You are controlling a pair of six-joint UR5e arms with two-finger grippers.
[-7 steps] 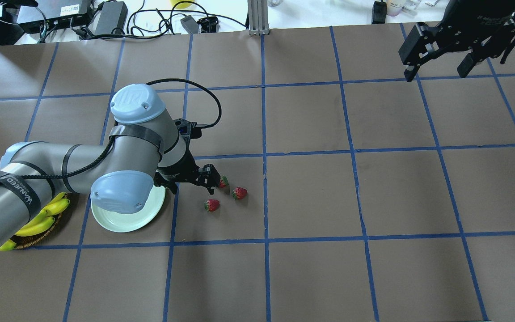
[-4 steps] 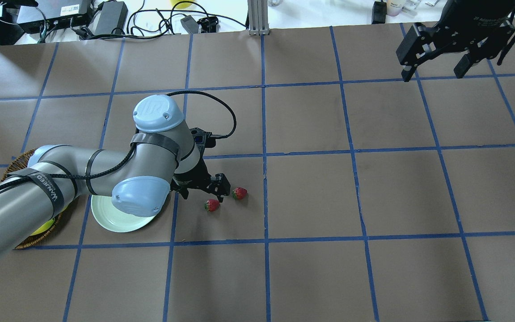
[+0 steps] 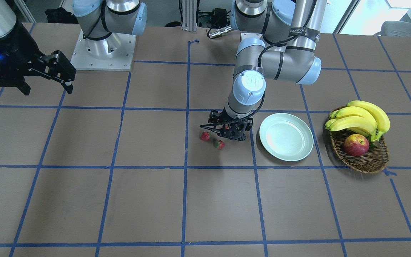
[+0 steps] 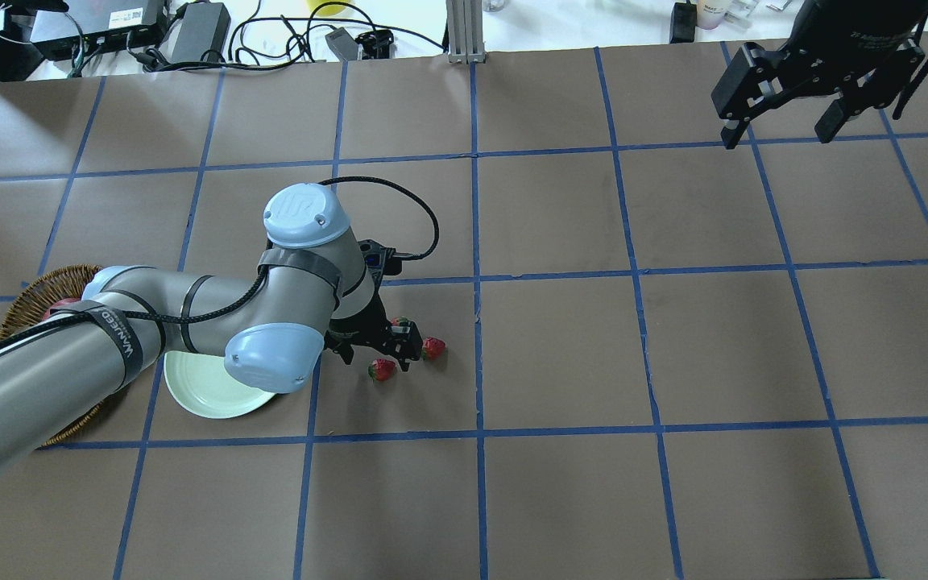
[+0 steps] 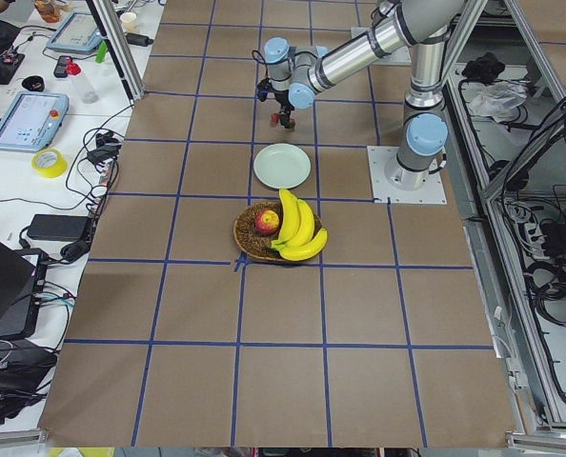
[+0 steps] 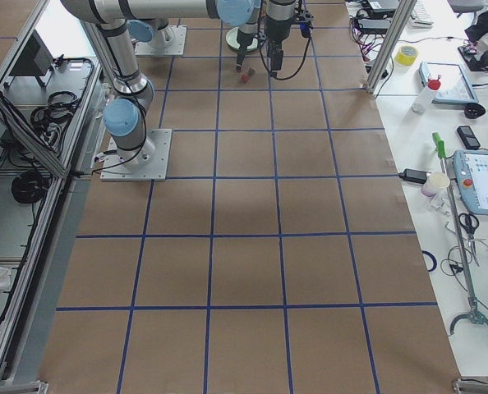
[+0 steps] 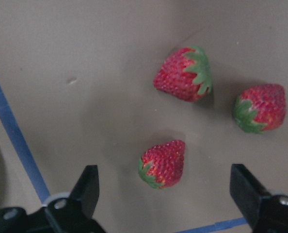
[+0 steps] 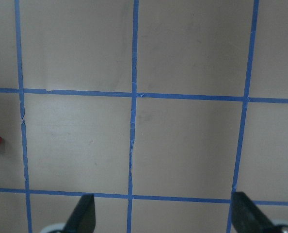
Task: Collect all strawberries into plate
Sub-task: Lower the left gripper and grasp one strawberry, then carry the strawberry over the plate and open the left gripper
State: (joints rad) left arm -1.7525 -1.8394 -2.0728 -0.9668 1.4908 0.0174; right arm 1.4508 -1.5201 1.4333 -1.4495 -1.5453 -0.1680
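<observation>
Three small red strawberries lie close together on the brown table: one sits between my left gripper's open fingers, and two lie farther out. My left gripper hovers open right over this group, partly hiding one berry from above; the other two strawberries show beside it. The pale mint plate lies empty just beside the left gripper. My right gripper hangs open and empty, high over the far right of the table.
A brown wicker basket with bananas and a red-yellow apple stands just beside the plate. Blue tape lines grid the table. Cables and power bricks lie past the far edge.
My left arm has shifted slightly right and lowered, bringing its open gripper closer to the strawberries. The right gripper has drifted slightly.
</observation>
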